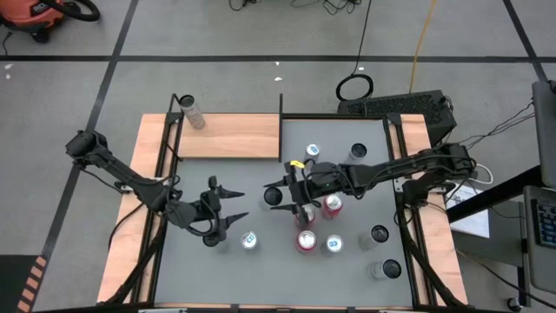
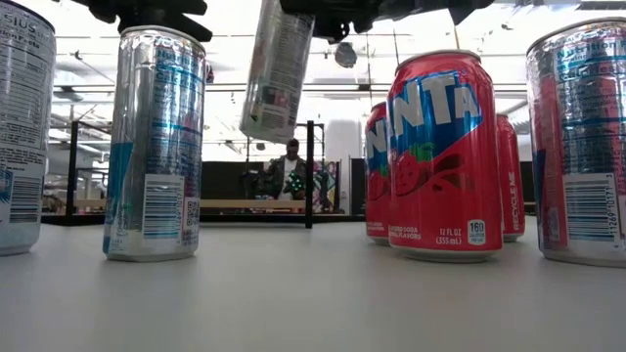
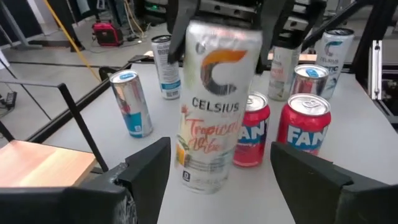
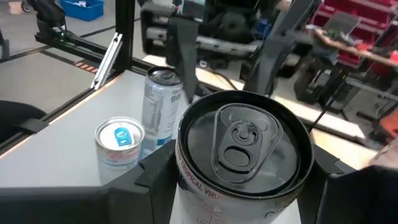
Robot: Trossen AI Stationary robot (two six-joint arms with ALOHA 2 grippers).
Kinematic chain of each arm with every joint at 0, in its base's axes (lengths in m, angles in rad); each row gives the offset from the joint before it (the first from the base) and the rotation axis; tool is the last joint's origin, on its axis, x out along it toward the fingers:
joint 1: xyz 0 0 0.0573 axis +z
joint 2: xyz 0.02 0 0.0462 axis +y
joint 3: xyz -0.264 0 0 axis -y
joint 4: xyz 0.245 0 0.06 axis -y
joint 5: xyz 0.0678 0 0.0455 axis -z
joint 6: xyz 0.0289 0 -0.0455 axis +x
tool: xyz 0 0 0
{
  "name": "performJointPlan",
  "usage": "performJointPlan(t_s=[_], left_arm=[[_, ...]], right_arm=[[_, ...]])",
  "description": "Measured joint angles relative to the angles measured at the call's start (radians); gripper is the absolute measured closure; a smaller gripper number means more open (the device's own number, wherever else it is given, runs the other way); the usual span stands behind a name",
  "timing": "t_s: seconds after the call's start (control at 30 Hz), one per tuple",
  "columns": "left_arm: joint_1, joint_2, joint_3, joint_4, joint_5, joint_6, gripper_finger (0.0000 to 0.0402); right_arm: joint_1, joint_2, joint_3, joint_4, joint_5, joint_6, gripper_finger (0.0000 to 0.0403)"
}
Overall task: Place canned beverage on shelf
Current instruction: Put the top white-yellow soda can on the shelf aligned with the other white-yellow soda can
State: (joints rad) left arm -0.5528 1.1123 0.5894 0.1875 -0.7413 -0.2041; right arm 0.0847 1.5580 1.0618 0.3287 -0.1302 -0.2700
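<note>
A silver Celsius can point(image 3: 211, 106) hangs in the air over the table's middle, with my right gripper point(image 1: 276, 196) shut on its upper end. In the low view the can point(image 2: 279, 68) is tilted, clear of the tabletop. My left gripper point(image 1: 239, 204) stands open just left of it, pointing at the can. Its fingers point(image 3: 146, 171) are spread wider than the can and touch nothing. The shelf point(image 1: 230, 135), a light wood board with black posts, lies at the far left and has one can point(image 1: 193, 111) standing upright on it. My right gripper pinches the can between its two fingers, just under the top rim point(image 4: 186, 165), on opposite sides of the wall. The fingers come nearly level from the table's right side. The can hangs tilted below them, and its bottom end point(image 2: 262, 127) is clear of the table.
Red Fanta cans point(image 1: 333, 206) point(image 1: 306, 241) and silver cans point(image 1: 250, 241) point(image 1: 334, 244) stand close around the grippers. More cans stand at the far middle point(image 1: 313, 149) and along the right side point(image 1: 379, 235). A black post point(image 1: 281, 113) rises at the shelf's right end.
</note>
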Motion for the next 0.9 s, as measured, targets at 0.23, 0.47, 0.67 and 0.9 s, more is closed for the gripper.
performJointPlan(t_s=[0.23, 0.47, 0.67, 0.9], left_arm=[[0.001, 0.0, -0.062, 0.123, 0.0, 0.001, 0.0126], [0.001, 0.0, -0.086, 0.18, 0.004, 0.002, 0.0126], [0.004, 0.032, -0.086, 0.184, -0.013, 0.002, 0.0126], [0.015, 0.056, -0.086, 0.194, -0.101, 0.051, 0.0126]], right_arm=[[-0.024, 0.0, 0.001, 0.036, -0.059, -0.038, 0.0209], [-0.032, 0.0, 0.001, 0.079, -0.057, -0.034, 0.0209], [-0.031, 0.0, 0.001, 0.131, -0.061, -0.027, 0.0209], [-0.025, 0.0, 0.001, 0.139, -0.058, -0.003, 0.0209]])
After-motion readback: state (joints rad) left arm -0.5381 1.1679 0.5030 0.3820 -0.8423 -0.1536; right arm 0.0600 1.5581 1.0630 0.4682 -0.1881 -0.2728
